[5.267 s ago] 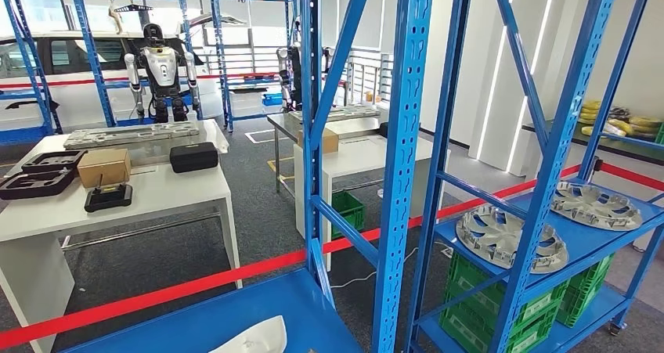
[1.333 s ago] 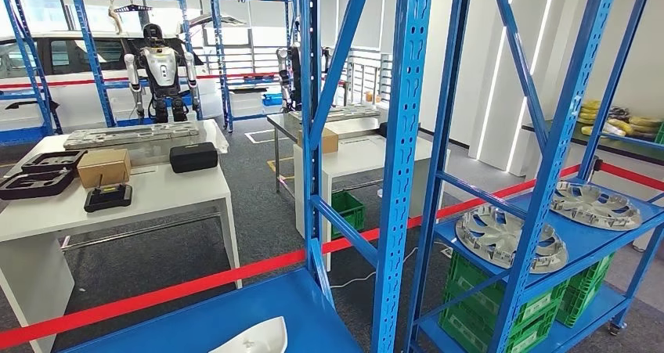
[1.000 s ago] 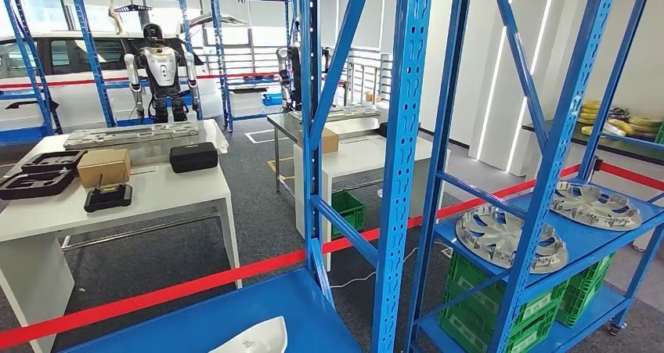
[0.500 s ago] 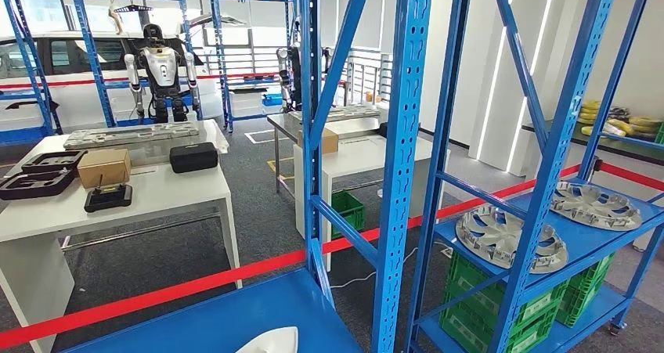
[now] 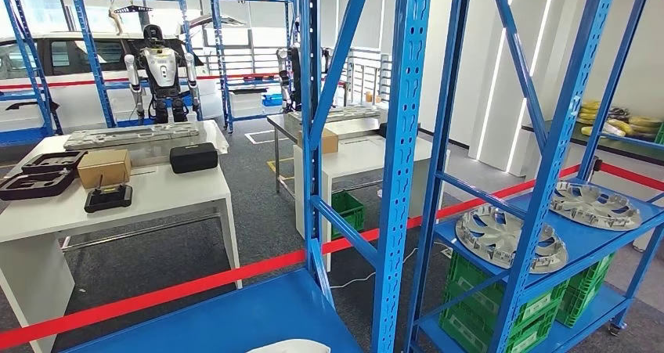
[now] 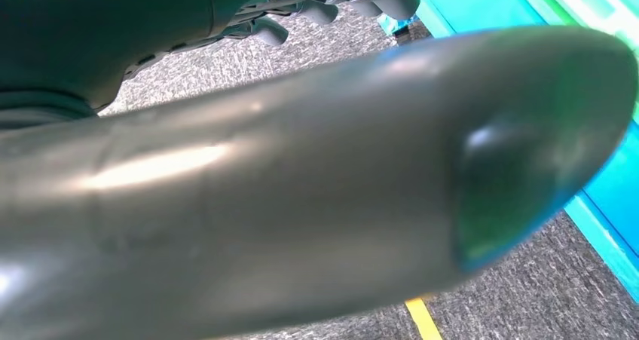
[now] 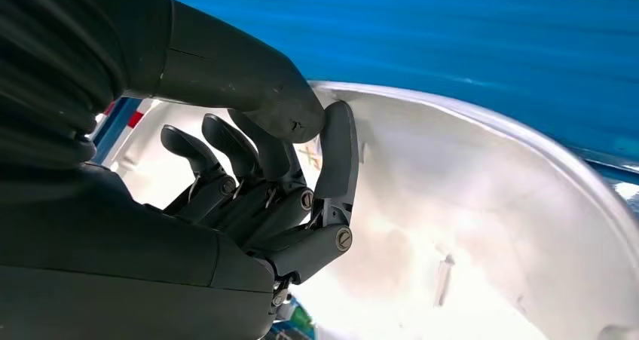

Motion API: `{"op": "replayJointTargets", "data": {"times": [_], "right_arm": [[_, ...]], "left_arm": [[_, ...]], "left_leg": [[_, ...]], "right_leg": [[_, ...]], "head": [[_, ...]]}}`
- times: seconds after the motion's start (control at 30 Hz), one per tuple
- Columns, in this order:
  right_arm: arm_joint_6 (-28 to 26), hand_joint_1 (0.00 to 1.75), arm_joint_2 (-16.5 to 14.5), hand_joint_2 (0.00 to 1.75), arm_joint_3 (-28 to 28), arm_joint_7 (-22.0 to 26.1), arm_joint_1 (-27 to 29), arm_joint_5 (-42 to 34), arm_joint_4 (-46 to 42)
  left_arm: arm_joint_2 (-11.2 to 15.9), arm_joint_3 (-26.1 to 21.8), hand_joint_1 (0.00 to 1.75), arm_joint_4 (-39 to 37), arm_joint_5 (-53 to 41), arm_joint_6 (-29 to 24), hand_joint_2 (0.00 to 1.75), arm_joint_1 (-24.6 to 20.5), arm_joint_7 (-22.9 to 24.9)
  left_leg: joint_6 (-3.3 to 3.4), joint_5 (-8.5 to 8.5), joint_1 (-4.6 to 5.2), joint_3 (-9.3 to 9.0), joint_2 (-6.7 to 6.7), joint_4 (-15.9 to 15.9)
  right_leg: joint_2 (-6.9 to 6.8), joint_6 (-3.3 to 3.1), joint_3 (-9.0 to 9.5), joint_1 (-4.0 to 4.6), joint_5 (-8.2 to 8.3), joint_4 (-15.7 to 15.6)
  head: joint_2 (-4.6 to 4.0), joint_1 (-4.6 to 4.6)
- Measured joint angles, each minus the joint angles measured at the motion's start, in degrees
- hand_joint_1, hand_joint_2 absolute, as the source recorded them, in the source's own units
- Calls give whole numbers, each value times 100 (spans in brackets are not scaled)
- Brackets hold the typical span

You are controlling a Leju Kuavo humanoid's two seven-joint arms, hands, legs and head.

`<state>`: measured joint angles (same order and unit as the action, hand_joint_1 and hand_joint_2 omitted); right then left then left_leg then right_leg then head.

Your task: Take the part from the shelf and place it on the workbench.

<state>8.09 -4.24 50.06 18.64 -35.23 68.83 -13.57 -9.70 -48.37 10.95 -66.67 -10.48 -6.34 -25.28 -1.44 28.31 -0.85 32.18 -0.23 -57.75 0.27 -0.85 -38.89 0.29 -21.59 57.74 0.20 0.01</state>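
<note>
In the head view, a sliver of the white part (image 5: 301,345) shows at the bottom edge, over the near blue shelf (image 5: 235,314); I cannot tell from here whether it lies on the board or is lifted clear. The white workbench (image 5: 168,192) stands well apart, beyond the red tape (image 5: 196,286), carrying a cardboard box (image 5: 103,167) and dark cases, with bare top near its front edge. In the left wrist view, the left hand (image 6: 324,12) hangs over grey carpet beside a blurred thumb, its fingers curled in with nothing in them. In the right wrist view, the right hand (image 7: 279,182) has its fingers hooked inside the white part's hollow, thumb pressing from the rim side, so it appears to grip the part next to the shelf. By my judgement the pick-up is under way; the carry to the workbench and the set-down are all left.
</note>
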Motion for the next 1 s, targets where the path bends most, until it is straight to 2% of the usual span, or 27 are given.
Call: {"op": "replayJointTargets", "data": {"times": [0.13,0.2,0.23,0.33,0.37,0.57,0.8,1.0], "right_arm": [[-26,158,5,175,-13,-12,1,0,0],[-56,149,13,175,-14,-30,2,0,0],[-69,131,18,175,-14,-42,1,0,0],[-91,24,40,175,-19,-112,-2,0,0],[-99,3,49,175,-21,-147,-5,0,0],[-118,0,100,175,-27,-486,-75,46,0],[445,0,144,175,-198,-906,-260,-47,0],[695,0,189,175,-389,-1020,-370,-139,0]], "left_arm": [[0,0,0,0,7,0,0,-1,-13],[0,0,0,0,12,-2,0,-1,-15],[0,0,0,0,15,-4,0,0,-16],[1,0,0,0,40,-26,0,1,-25],[2,0,0,0,49,-36,0,3,-27],[30,-1,0,1,100,-96,0,13,-57],[78,-2,0,2,139,-130,0,19,-35],[114,-2,0,3,186,-153,0,20,-34]], "left_leg": [[0,0,0,-1,0,0],[0,0,0,0,0,0],[0,0,0,0,0,0],[0,0,0,1,0,0],[0,0,0,1,0,0],[0,0,0,0,1,0],[1,0,3,-12,1,0],[3,1,6,-23,1,0]], "right_leg": [[0,0,0,0,0,0],[0,0,0,0,0,0],[0,0,0,0,0,0],[0,0,0,0,0,0],[-1,0,0,-1,0,0],[0,0,1,0,0,0],[-1,3,15,2,-1,-1],[-1,5,28,1,-1,-1]], "head": [[0,0],[0,0],[0,-1],[0,-1],[0,0],[0,1],[0,-1],[0,-1]]}}
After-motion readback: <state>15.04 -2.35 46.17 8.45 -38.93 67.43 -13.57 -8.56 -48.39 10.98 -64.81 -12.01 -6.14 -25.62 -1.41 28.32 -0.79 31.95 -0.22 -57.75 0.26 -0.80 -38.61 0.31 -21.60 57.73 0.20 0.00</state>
